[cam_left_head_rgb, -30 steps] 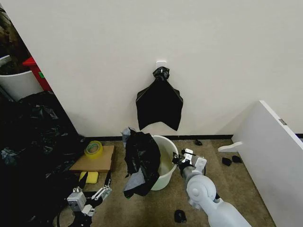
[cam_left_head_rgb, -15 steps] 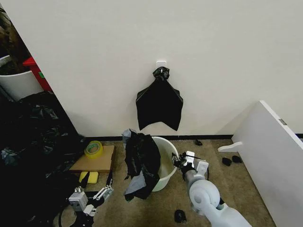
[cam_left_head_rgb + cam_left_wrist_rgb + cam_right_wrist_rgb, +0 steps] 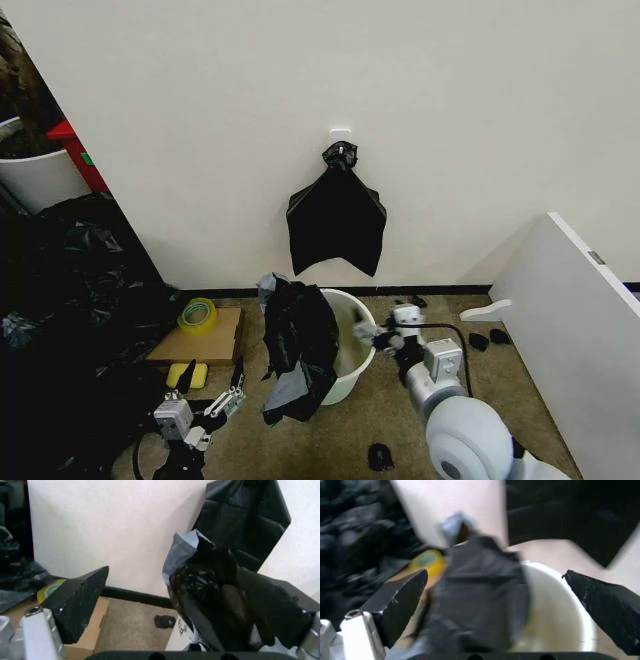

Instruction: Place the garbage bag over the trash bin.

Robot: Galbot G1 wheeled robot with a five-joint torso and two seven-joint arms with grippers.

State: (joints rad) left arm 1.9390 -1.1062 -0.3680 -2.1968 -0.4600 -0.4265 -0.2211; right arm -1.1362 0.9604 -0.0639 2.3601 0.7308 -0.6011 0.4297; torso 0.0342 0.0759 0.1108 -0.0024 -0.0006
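here, in the head view, the garbage bag (image 3: pixel 298 347) is hanging over the near-left rim of the trash bin (image 3: pixel 352 352) on the floor. the right gripper (image 3: pixel 384 338) is sitting beside the bin's right rim, and the left gripper (image 3: pixel 212 402) is hovering low, away from the bag, fingers apart. in the left wrist view, the bag (image 3: pixel 212 588) is lying ahead between spread fingers (image 3: pixel 75 602). in the right wrist view, the fingers (image 3: pixel 402 600) are spread wide, facing the bag (image 3: pixel 480 592) and bin (image 3: pixel 560 618).

The trash bin (image 3: pixel 352 352) stood on the floor near the wall. The garbage bag (image 3: pixel 297 345) hung over its left side. Another bag (image 3: pixel 337 222) hung on the wall behind it. A tape roll (image 3: pixel 198 314) lay on cardboard (image 3: pixel 196 342) to the left.
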